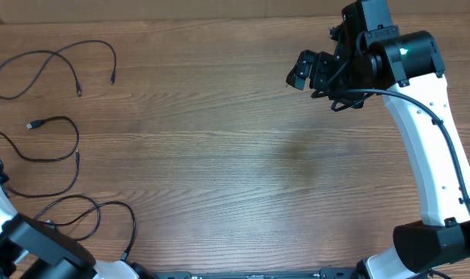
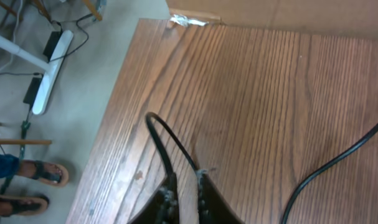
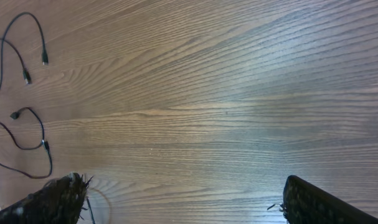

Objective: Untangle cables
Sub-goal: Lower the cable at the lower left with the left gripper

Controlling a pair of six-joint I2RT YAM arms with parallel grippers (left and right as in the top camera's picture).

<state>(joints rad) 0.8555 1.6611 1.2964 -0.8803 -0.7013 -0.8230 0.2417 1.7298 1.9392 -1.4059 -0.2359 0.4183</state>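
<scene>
Three thin black cables lie apart on the left side of the table in the overhead view: one at the far left [image 1: 91, 42], one in the middle left [image 1: 77, 139], one at the near left [image 1: 132, 221]. My left gripper [image 2: 184, 193] is almost closed at the table's left edge. A cable loop [image 2: 160, 134] runs out from between its fingertips. Another cable strand [image 2: 338, 162] crosses to its right. My right gripper [image 1: 300, 74] [image 3: 189, 199] is wide open and empty, high above the far right of the table. Its view shows two cables [image 3: 44, 53] [image 3: 43, 140].
The left wrist view shows the table's left edge [image 2: 114, 124], with a white table leg's foot and a person's sandalled feet [image 2: 27, 171] on the floor beyond it. Cardboard [image 2: 269, 12] lines the far edge. The left arm [image 1: 33, 244] fills the near-left corner.
</scene>
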